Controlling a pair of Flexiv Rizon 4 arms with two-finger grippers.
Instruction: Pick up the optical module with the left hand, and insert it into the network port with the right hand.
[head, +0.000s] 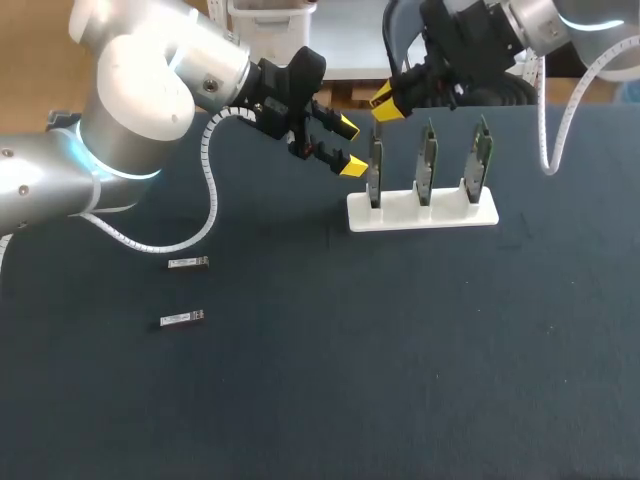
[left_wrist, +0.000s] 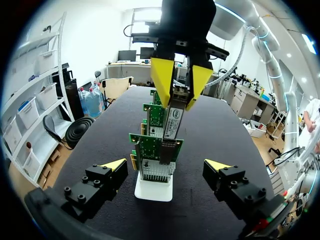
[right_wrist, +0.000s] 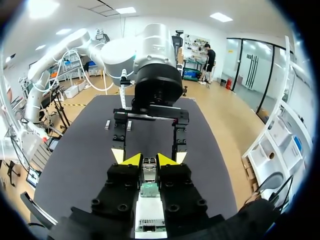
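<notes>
My right gripper is shut on a slim silver optical module, held upright over the leftmost network card. In the left wrist view the module's lower end meets the port at the top of that green card. The right wrist view shows the module pinched between the right gripper's yellow tips, with the card directly below. My left gripper is open and holds nothing, just left of that card. Its fingers both stand to the left of the card without touching it.
Three network cards stand upright in a white stand at the table's back middle. Two more optical modules lie flat on the dark mat at the left. My left arm spans the back left.
</notes>
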